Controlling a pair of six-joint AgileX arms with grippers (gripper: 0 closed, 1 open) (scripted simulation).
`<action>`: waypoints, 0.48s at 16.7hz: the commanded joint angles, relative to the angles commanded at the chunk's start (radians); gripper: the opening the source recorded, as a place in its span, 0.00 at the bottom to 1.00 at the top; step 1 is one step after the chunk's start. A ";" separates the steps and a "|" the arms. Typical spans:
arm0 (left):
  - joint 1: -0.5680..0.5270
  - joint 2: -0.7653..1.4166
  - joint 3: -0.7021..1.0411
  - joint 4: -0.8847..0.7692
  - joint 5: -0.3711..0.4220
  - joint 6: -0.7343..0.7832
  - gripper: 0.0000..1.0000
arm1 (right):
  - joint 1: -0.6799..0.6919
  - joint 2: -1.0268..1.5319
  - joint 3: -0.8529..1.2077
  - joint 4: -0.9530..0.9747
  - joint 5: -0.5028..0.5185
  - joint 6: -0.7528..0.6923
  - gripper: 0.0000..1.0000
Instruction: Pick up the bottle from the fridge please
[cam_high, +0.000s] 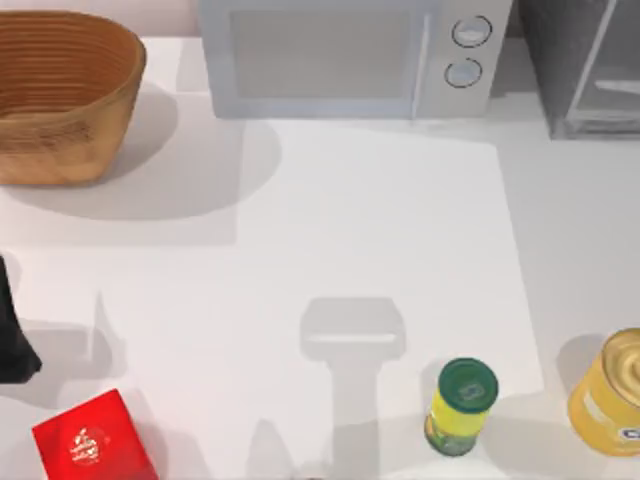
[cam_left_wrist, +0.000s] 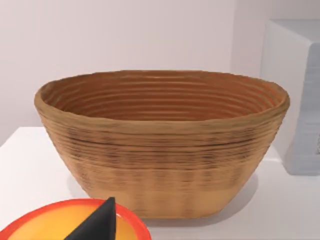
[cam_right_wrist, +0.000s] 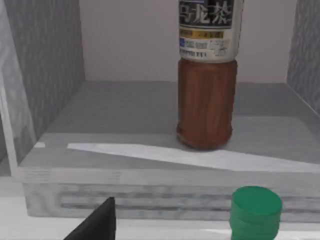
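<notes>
Upright, the bottle (cam_right_wrist: 207, 100) stands inside the fridge (cam_right_wrist: 45, 75), beyond the right tool (cam_right_wrist: 97, 222); grip unclear.

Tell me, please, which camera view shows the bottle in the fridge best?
The right wrist view: the bottle stands upright on the floor of the fridge, its brown body and label plain. The top view catches just the fridge's corner at the table's far right; the left wrist view faces the wicker basket.

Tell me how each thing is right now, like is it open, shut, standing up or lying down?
Fridge: open, the bottle is inside.
Bottle: upright on the fridge floor, not held.
Microwave: door shut.
Basket: upright, nothing seen inside.
Green-lidded container: upright, lid on.
Yellow can: upright.
Red box: resting on the table.
</notes>
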 joint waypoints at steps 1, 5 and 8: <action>0.000 0.000 0.000 0.000 0.000 0.000 1.00 | 0.013 -0.002 0.044 -0.037 0.000 0.001 1.00; 0.000 0.000 0.000 0.000 0.000 0.000 1.00 | 0.094 0.022 0.306 -0.250 0.015 0.006 1.00; 0.000 0.000 0.000 0.000 0.000 0.000 1.00 | 0.156 0.083 0.536 -0.435 0.062 0.008 1.00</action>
